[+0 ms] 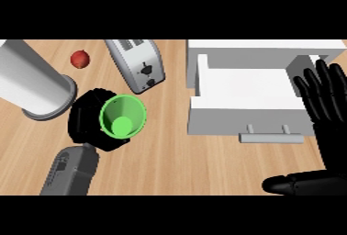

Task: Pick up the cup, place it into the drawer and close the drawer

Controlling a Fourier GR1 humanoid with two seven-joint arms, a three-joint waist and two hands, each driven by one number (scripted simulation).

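Observation:
A green cup (122,116) lies tilted with its mouth toward me, held at the left of the wooden counter. My left hand (88,120) is curled round it from behind and from the left, and the cup hides much of the hand. The white drawer (245,120) stands pulled open at the right, its inside bare, with a grey handle (271,136) on its front. My right hand (325,110) is open with fingers straight and pointing up, just right of the drawer, its thumb (298,183) low at the hand's left.
A large grey cylinder (34,82) lies at the left, close behind my left hand. A silver toaster (137,64) stands at the back centre. A red fruit (81,58) sits between them. Bare wooden counter (190,165) fills the front middle.

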